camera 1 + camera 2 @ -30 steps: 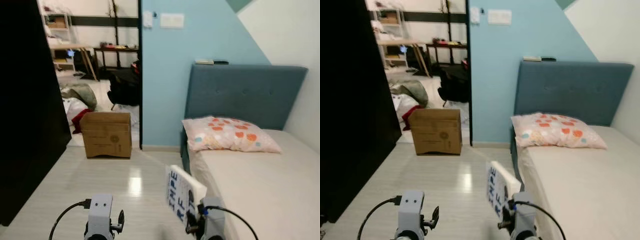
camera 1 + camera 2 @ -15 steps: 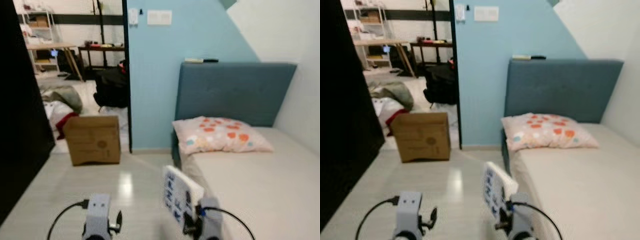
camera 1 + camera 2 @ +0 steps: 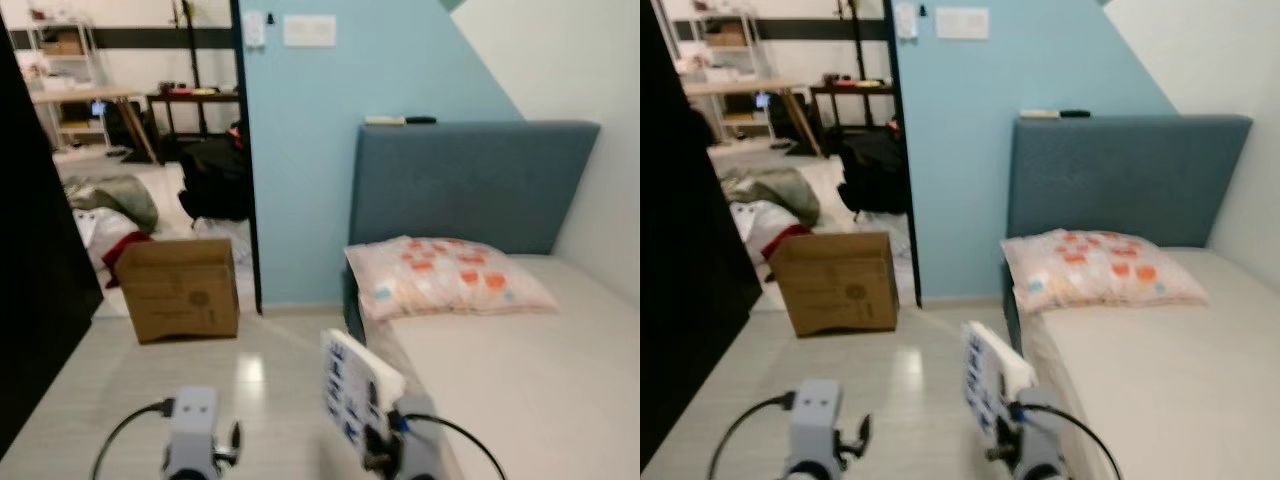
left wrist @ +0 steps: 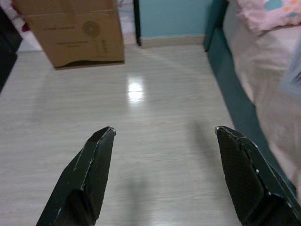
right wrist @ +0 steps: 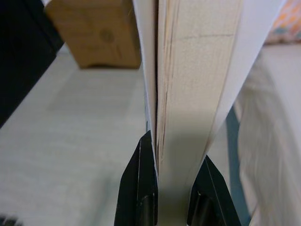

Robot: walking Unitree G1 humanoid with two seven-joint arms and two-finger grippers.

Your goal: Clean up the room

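The right claw (image 5: 171, 188) pinches a white book (image 3: 358, 388) by its lower edge, one black finger (image 5: 139, 183) on each cover with the pale page block squeezed between them. The book stands upright above the wrist, tilted a little, its cover with blue lettering turned toward the robot's left. The right arm is held low and forward, close beside the edge of the bed (image 3: 520, 380), with a black cable looping off its wrist.

The left claw (image 4: 162, 176) is spread wide, its two black fingers (image 4: 89, 174) well apart and holding nothing, pointing forward and down over the pale wood floor (image 4: 141, 141). The left arm is raised to about the same height as the right one, out in front of the body, a cable curling from its wrist too.

Ahead, on the floor, a cardboard box (image 3: 181, 288) sits just beside the doorway, near the end of the light blue wall (image 3: 380, 90). To the right the bed runs back to a teal padded headboard (image 3: 470, 185), with a patterned pillow (image 3: 445, 278) lying against it. Through the doorway the next room shows heaps of clothes (image 3: 110, 205) on the floor and a surface (image 3: 85, 98) with shelves behind
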